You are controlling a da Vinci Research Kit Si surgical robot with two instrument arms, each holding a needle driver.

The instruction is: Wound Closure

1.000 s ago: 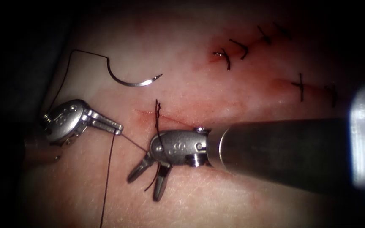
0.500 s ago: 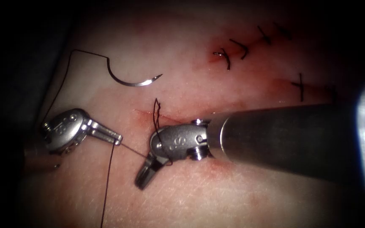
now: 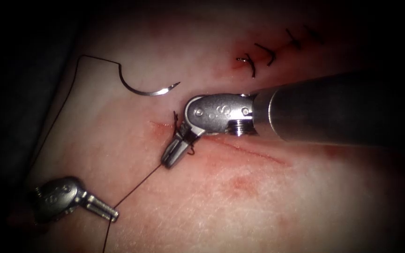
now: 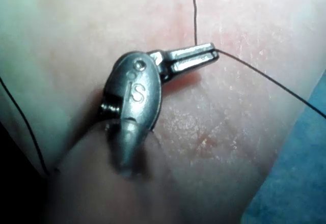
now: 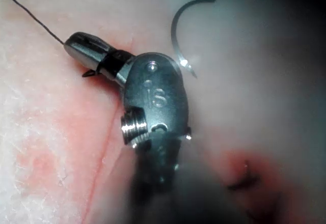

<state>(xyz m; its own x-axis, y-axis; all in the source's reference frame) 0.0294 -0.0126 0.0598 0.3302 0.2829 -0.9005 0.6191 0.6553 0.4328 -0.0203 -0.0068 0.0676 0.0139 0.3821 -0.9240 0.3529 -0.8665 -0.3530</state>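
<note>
We saw the left tool (image 3: 106,213) near the tissue's (image 3: 268,201) lower left corner, jaws clamped on the thread (image 3: 139,185), which ran taut up to the right tool (image 3: 172,154). The right tool's jaws were clenched on the thread at the left end of the cut (image 3: 254,152), with thread wrapped around them. The needle (image 3: 148,90) lay free on the tissue surface near its upper left, not in the tissue and held by neither tool; finished stitches (image 3: 258,56) sat toward the upper right.
</note>
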